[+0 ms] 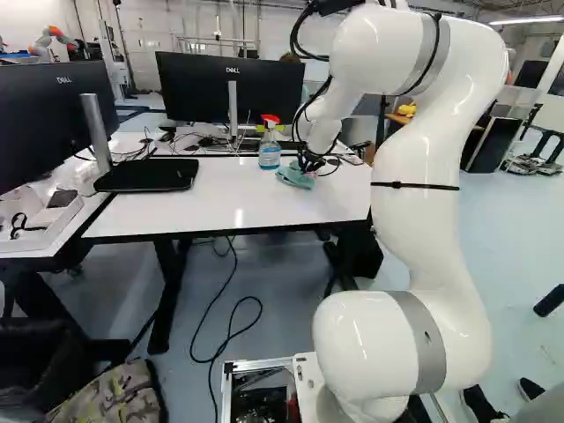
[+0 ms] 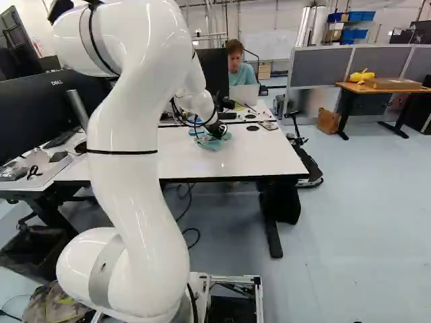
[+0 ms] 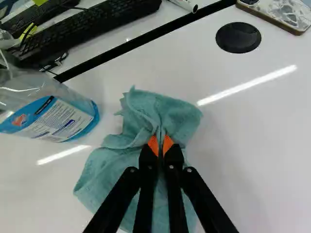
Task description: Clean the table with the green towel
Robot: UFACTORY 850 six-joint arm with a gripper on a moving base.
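Robotics lab with office desks [image 1: 189, 209], white robot arm [image 1: 425, 203], black monitors [image 1: 189, 88], perhaps another robot [image 1: 42, 42] far back

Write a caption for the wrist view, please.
The fingers pinch a green towel on the white table, beside a bottle.

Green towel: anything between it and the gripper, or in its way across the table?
Gripper is shut on the towel, nothing between. Spray bottle stands close beside it; farther left in the left base view, a monitor's foot. Nothing visible stands toward the table's near edge.

base views from behind arm [image 1: 423, 229], sharing table [image 1: 300, 207], wrist view close above
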